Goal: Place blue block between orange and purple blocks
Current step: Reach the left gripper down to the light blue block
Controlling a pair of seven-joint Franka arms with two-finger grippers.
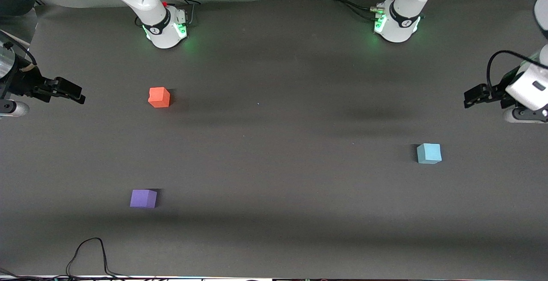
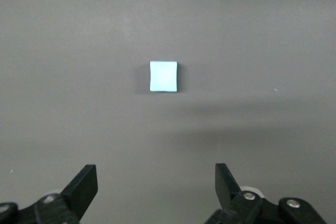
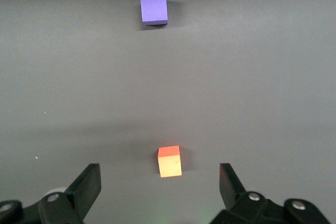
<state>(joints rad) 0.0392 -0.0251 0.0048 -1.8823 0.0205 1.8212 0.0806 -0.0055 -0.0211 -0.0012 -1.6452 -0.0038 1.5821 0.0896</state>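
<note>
The blue block (image 1: 428, 153) (image 2: 163, 76) rests on the dark mat toward the left arm's end of the table. The orange block (image 1: 159, 97) (image 3: 169, 161) and the purple block (image 1: 143, 198) (image 3: 154, 8) lie toward the right arm's end, the purple one nearer the front camera, with a wide gap between them. My left gripper (image 1: 469, 97) (image 2: 156, 169) hangs open and empty, up in the air over its end of the table, apart from the blue block. My right gripper (image 1: 79, 93) (image 3: 159, 167) is open and empty too, high over its own end.
Both arm bases (image 1: 167, 28) (image 1: 398, 24) stand along the table's edge farthest from the front camera. A black cable (image 1: 87, 253) loops onto the mat at the edge nearest the camera, close to the purple block. Bare mat (image 1: 274, 156) stretches between the blue block and the other two.
</note>
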